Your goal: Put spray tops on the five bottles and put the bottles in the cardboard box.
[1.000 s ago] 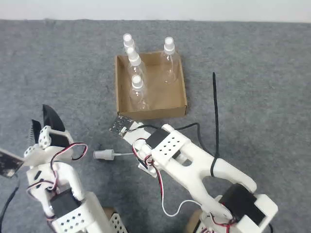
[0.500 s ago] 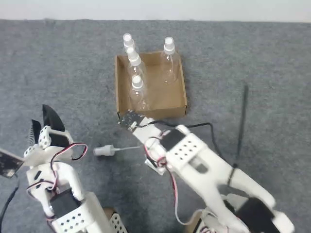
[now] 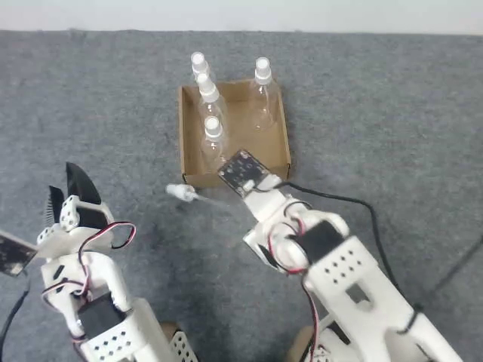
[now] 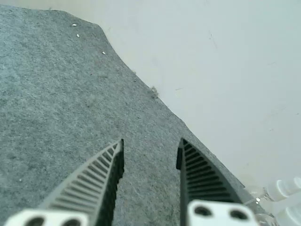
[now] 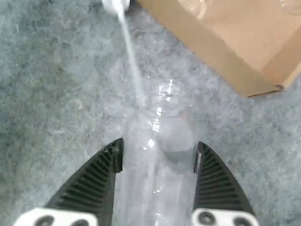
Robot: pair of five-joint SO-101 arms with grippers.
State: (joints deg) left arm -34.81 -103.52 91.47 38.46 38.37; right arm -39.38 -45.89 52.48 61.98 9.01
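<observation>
1. Comparing with a second ago, the right arm (image 3: 332, 256) is found swung forward to the near wall of the cardboard box (image 3: 183, 128). The loose spray top (image 3: 177, 191) has been shifted with it across the carpet (image 3: 392, 113) to just beside the box's front corner.
2. The fifth bottle (image 5: 164, 108) (clear, lying along the claw) is clamped between the jaws of the right gripper (image 5: 159, 146). The top's thin tube is aimed at the bottle's mouth; whether it is inside cannot be told.
3. The left gripper (image 4: 150, 143) is held spread and empty, well apart from the box.
4. Four capped bottles (image 3: 213, 136) are stood at the box, so only this last top is judged unseated.
</observation>
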